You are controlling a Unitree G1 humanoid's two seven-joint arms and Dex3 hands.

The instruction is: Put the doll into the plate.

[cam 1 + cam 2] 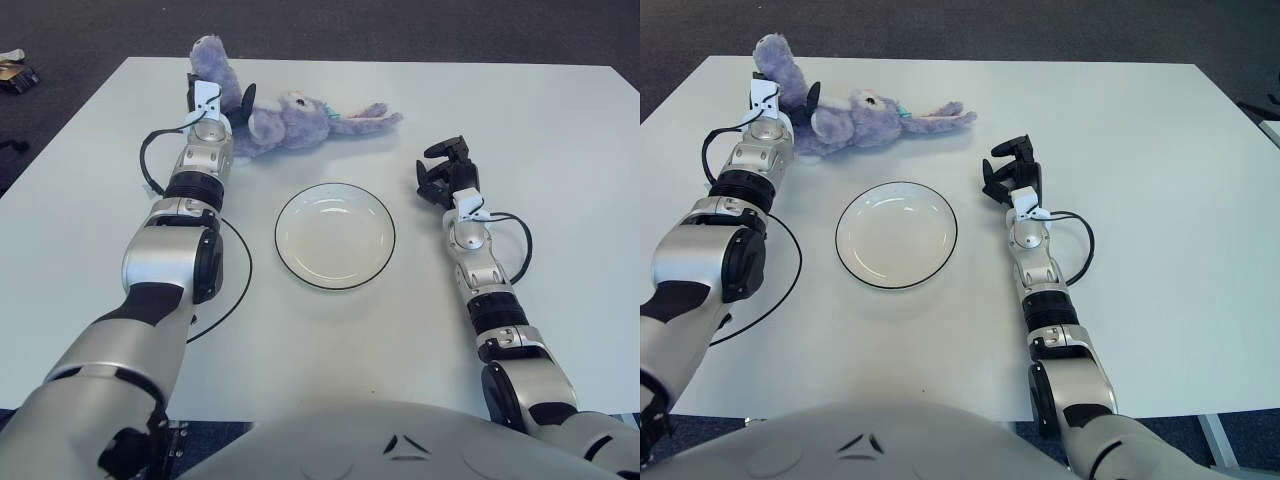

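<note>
Two hands appear in the left eye view, and only one is at the doll (285, 120). The doll, a purple plush, lies at upper centre-left of the white surface (560, 150), its long axis running left to right, one end toward upper left and ears trailing right. The left hand (215, 108) sits at the doll's left end, touching it, its fingers seemingly spread around the plush; a firm grip cannot be confirmed. The plate (335, 236) lies empty at frame centre, below and slightly right of the doll.

In the right eye view, the right hand (1010, 172) shows right of the plate (896, 234), well apart from the doll (855, 118), fingers curled and holding nothing. By judgement, the left hand is nearer, and the carry runs down-frame and rightward to the plate.
</note>
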